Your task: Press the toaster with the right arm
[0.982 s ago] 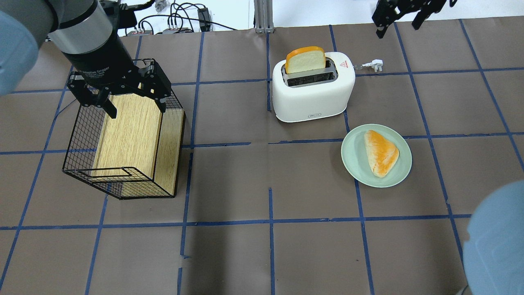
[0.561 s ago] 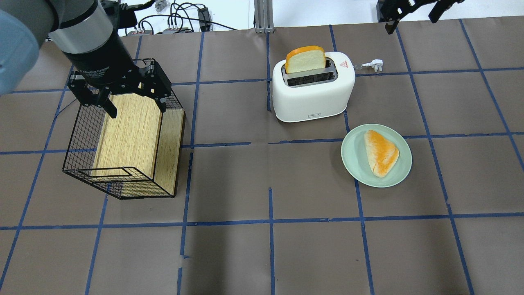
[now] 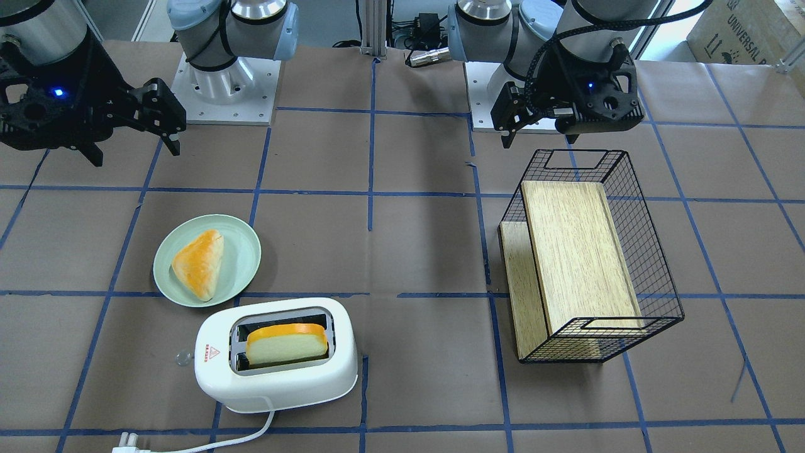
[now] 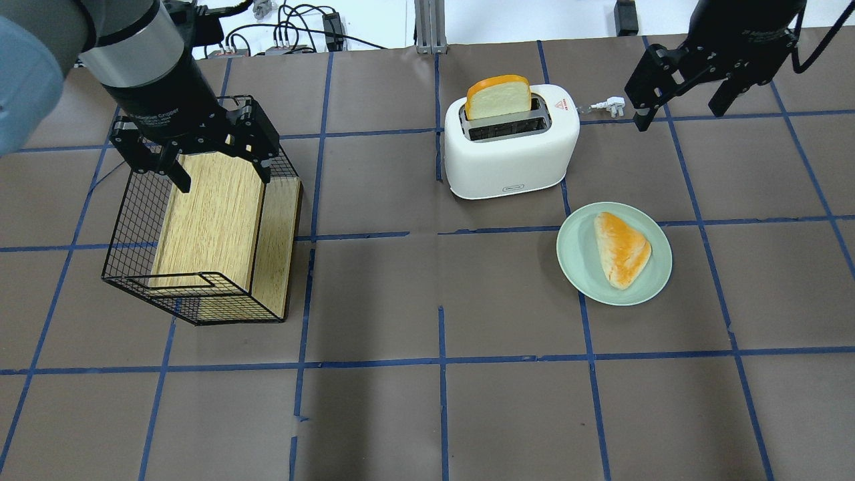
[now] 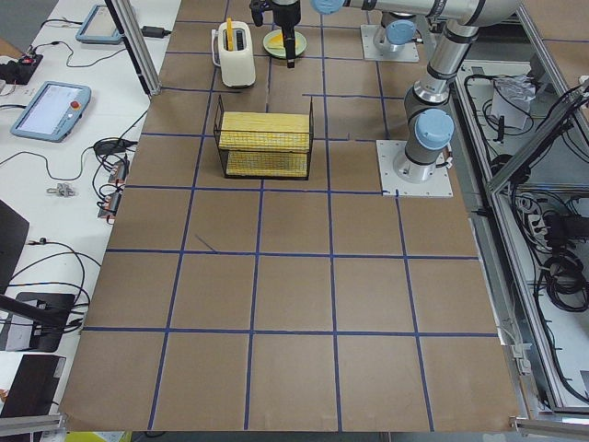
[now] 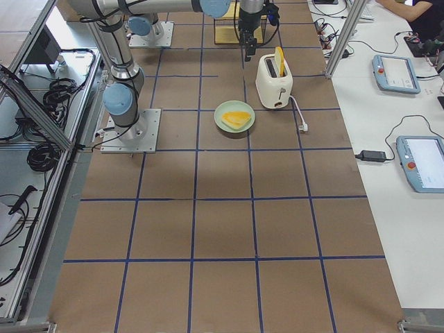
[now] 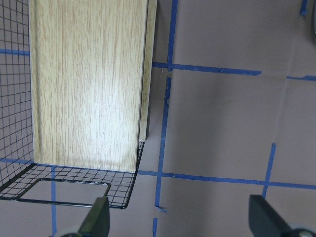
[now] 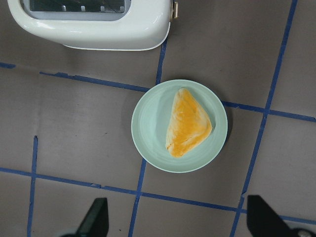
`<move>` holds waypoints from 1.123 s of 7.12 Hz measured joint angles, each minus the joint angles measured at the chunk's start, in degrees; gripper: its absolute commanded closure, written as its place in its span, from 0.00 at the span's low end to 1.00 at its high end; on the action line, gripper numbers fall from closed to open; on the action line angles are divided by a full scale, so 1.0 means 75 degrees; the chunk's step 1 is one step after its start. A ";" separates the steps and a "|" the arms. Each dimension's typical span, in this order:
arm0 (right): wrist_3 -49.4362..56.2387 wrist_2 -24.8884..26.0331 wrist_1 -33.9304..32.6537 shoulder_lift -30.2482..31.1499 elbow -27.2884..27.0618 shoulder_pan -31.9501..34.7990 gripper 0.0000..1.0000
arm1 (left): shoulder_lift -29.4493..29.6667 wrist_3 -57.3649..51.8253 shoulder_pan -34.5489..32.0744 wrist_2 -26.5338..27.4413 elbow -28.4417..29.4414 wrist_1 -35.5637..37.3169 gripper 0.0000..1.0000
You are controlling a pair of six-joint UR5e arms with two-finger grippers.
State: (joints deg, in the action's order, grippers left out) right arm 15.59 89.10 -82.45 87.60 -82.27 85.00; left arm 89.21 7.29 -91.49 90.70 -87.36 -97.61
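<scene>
To be pressed: the white rounded two-slot plastic toaster point(image 4: 511, 143), at the far side of the brown papered desk point(image 4: 427, 300), just beyond a pale green round plate point(image 4: 574, 267) with a golden triangular pastry point(image 4: 622, 248). Right arm's thin black fingers point(image 4: 642, 113) spread wide, empty, hovering apart from the toaster, near its small clear lever knob point(image 3: 183, 358) and white plug point(image 4: 611, 105). Left arm's black fingers point(image 4: 178, 170) likewise spread, empty, above a black wire basket point(image 4: 133, 220).

Likely trouble: missing so small a knob, slipping off it, snagging the white cord point(image 3: 251, 434), or shoving the light toaster sideways rather than down.

Readable: red triangle warning label point(image 4: 560, 103); "UNIVERSAL" on a cardboard box point(image 3: 748, 25); "Gripper" on the left arm's black wrist housing point(image 4: 155, 115). Small mark low on the toaster's side illegible.
</scene>
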 measured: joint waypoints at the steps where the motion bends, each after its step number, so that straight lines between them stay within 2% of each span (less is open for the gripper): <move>1: -0.0003 0.0009 -0.0229 0.0086 -0.0214 -0.0001 0.00 | 0.0000 0.0000 0.0000 0.0000 0.0000 -0.0002 0.00; 4: -0.0004 0.0066 -0.0685 0.0352 -0.0753 -0.0002 0.00 | 0.0000 0.0000 0.0000 0.0000 0.0000 -0.0002 0.00; 8: -0.0006 0.0081 -0.0697 0.0372 -0.0812 0.0003 0.00 | 0.0000 0.0000 0.0002 0.0000 0.0000 -0.0005 0.00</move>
State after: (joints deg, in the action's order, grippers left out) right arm 15.54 89.71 -87.68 90.38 -88.36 85.03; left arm 89.21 7.29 -91.48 90.70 -87.36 -97.65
